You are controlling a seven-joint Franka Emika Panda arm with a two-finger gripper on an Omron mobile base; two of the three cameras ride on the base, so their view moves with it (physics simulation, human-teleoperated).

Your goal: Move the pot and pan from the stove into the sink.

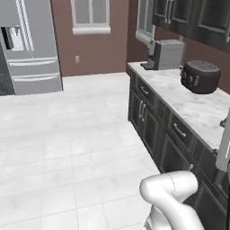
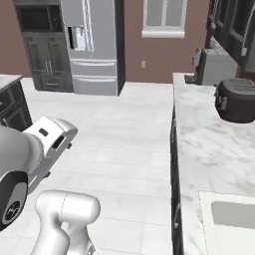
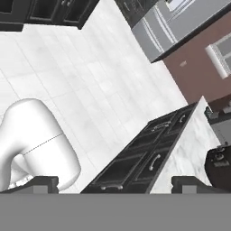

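Note:
The pot, the pan and the top of the stove are out of view. A corner of the white sink (image 2: 206,214) shows at the bottom right of the right base view, set in the marble counter (image 2: 204,134). In the hand view my gripper (image 3: 116,185) is open, its two dark fingertips (image 3: 41,183) far apart with nothing between them. It looks down at the white tiled floor and the dark cabinet drawers (image 3: 144,158) under the counter, well away from the sink.
A black toaster (image 1: 200,76) and a grey coffee machine (image 1: 164,54) stand on the counter (image 1: 197,105) along the right wall. A steel fridge (image 2: 92,45) stands at the far wall. White tiled floor (image 1: 67,143) spreads wide to the left.

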